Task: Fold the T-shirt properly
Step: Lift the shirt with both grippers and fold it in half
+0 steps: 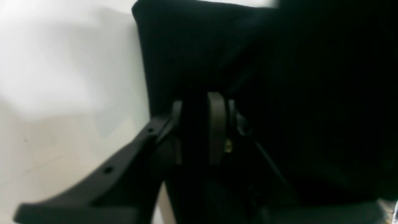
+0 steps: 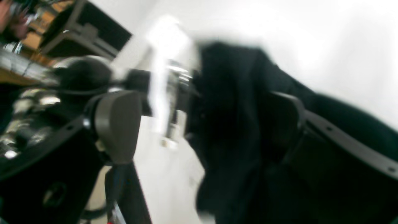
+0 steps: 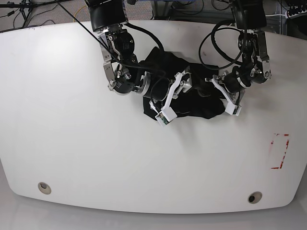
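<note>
White table [image 3: 72,143], red-marked box [image 3: 279,151] at one end | black T-shirt [image 3: 192,103] bunched mid-table | right gripper [image 2: 205,124] spread wide beside cloth | left gripper [image 1: 199,130] narrow, hold unclear.

White table [image 3: 72,143], black T-shirt [image 3: 192,103] bunched on it

White bench [image 3: 72,143] w/ two round holes [image 3: 44,187] near its front edge, a red rectangle mark [image 3: 279,151] at one side, cables [image 3: 29,9] behind it.

T-shirt [image 3: 189,98] on table [image 3: 72,143]; between claws
</note>
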`<state>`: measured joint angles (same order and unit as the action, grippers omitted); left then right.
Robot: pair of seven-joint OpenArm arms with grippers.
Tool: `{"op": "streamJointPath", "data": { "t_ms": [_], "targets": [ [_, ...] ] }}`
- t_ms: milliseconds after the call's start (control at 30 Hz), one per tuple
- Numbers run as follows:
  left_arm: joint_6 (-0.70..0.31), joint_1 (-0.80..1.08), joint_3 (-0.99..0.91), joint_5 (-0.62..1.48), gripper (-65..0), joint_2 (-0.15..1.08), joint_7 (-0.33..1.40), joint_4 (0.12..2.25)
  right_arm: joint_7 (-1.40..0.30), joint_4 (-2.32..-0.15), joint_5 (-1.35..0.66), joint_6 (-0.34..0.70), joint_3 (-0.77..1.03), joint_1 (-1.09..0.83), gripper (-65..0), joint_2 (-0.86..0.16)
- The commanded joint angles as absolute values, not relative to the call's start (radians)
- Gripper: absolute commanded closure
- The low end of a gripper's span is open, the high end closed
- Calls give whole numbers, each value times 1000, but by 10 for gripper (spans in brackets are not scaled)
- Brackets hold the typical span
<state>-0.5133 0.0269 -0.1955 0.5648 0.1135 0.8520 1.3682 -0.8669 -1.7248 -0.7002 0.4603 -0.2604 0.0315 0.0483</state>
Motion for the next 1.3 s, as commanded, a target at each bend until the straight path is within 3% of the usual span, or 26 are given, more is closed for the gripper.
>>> {"op": "streamJointPath", "data": {
  "t_ms": [0,367,633,900,1267],
  "targets": [
    [-476,53,-191,504,-226,113,986,1386,-843,-1799,-725,460,-260,27,-575,21],
    [-472,70,-199,674,-312,120,993,1555,-843,-1931,-727,392,-242,8,-575,-79],
    [-478,87,-349,774,-318,134,1052,1687,-843,-1951,-727,400,-174,-28,-575,-136],
    [-478,90,-564,938,-318,274,1070,1847,-843,-1951,-727,400,-171,-64,-575,-185],
    [-478,145,-894,981,-317,515,1070,1837,-840,-1949,-691,392,-266,-62,-575,-182]
  ]
}}
